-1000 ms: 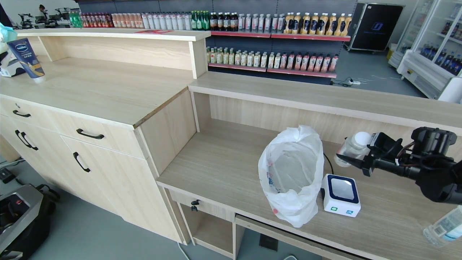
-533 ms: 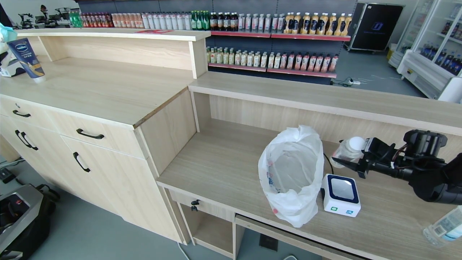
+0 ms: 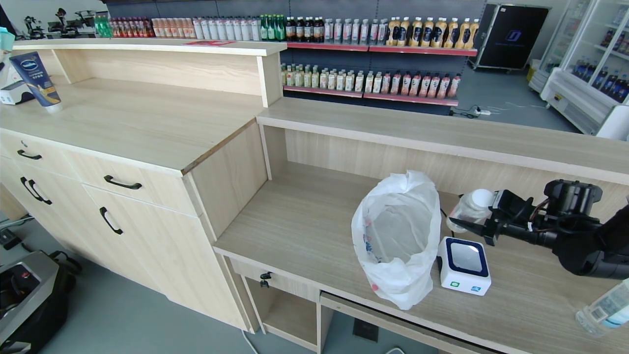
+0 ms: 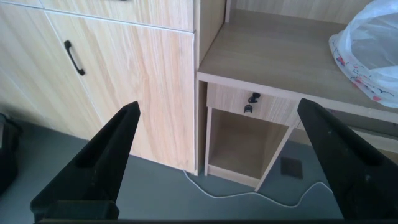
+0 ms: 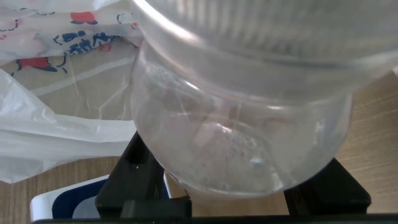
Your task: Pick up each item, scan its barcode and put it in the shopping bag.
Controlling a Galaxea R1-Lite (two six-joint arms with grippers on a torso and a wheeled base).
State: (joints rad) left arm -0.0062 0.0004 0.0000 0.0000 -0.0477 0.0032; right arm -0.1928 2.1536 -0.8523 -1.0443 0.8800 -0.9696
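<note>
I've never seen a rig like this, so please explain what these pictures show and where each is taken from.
It's a two-armed robot at a shop checkout. The wide picture comes from a camera on its head, looking down at the wooden counter. On it stand a white shopping bag, open on top, and a small white scanner beside it. The right gripper holds a clear bottle near the scanner. A second bottle lies at the picture's right edge. The other two come from wrist cameras: the right one looks past the held bottle; the left gripper hangs open above the floor.
</note>
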